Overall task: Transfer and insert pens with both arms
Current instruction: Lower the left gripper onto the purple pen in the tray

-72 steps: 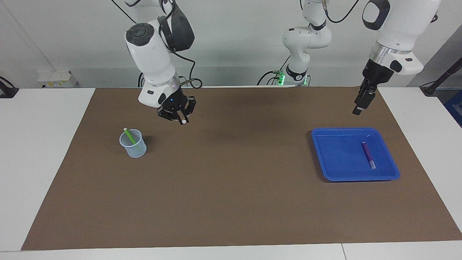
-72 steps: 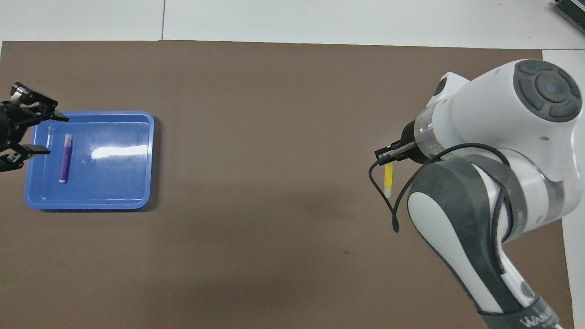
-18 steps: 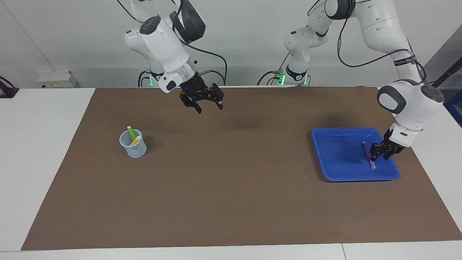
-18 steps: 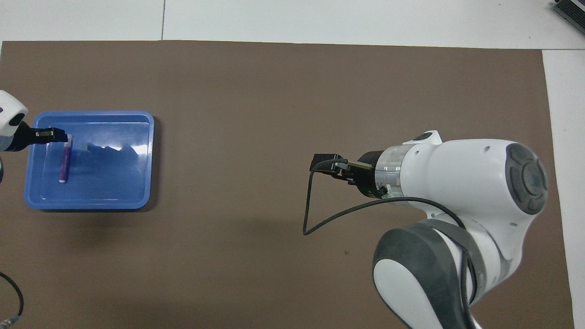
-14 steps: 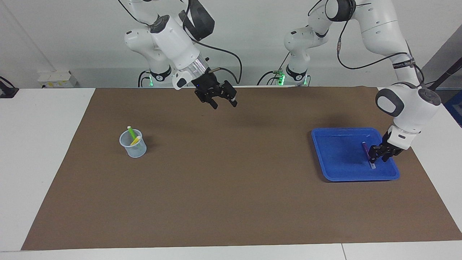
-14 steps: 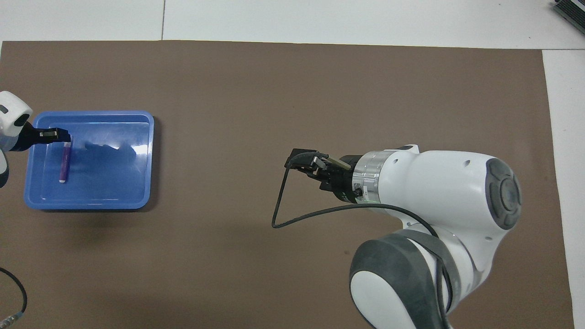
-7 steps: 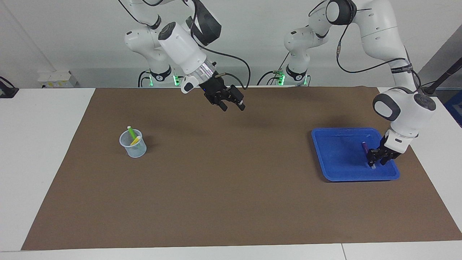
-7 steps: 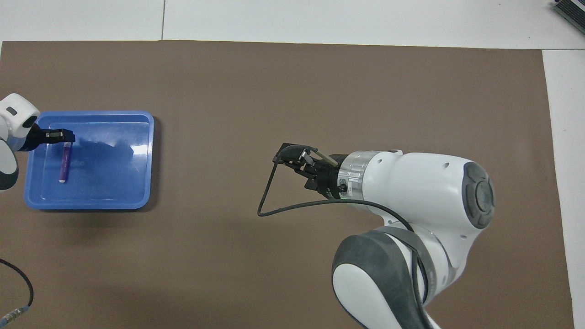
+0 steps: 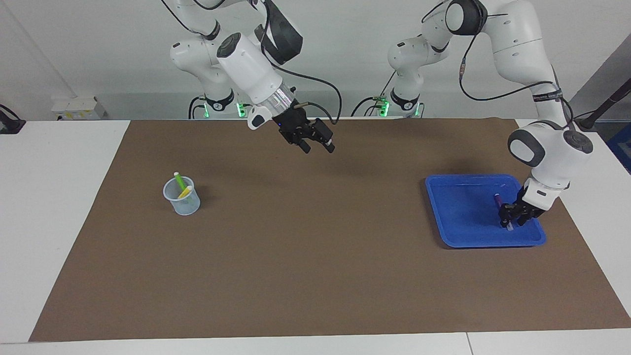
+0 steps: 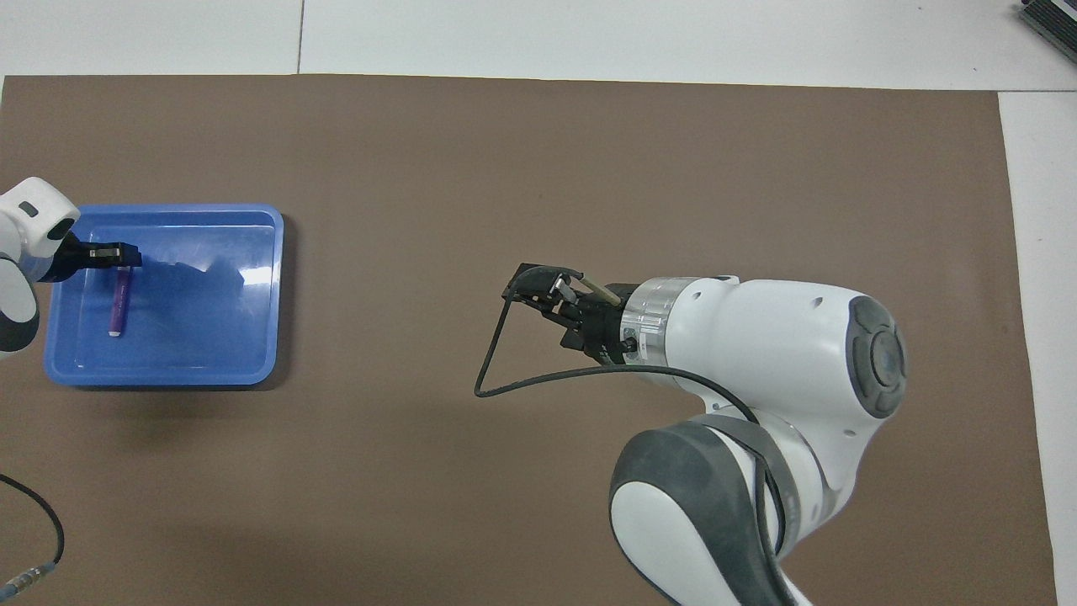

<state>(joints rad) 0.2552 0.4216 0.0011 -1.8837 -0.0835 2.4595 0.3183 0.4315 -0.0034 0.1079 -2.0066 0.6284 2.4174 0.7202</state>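
Note:
A purple pen (image 9: 497, 198) (image 10: 118, 307) lies in the blue tray (image 9: 463, 209) (image 10: 210, 337) at the left arm's end of the table. My left gripper (image 9: 511, 220) (image 10: 114, 252) is down in the tray, right at one end of the pen. The green pen (image 9: 179, 182) and the yellow pen (image 9: 186, 192) stand tilted in a clear cup (image 9: 183, 203) at the right arm's end; the right arm hides the cup in the overhead view. My right gripper (image 9: 318, 147) (image 10: 538, 295) hangs open and empty over the mat's middle.
A brown mat (image 9: 315, 256) covers the table. The white bases of my two arms (image 9: 409, 64), with green lights, stand at the robots' edge. A black cable (image 10: 496, 370) loops out from the right wrist. A white box (image 9: 74, 107) sits off the mat.
The left gripper has sunk lower onto the purple pen in the tray. The right gripper drifted toward the left arm's end, then stopped. The yellow pen it held five seconds ago now stands in the cup.

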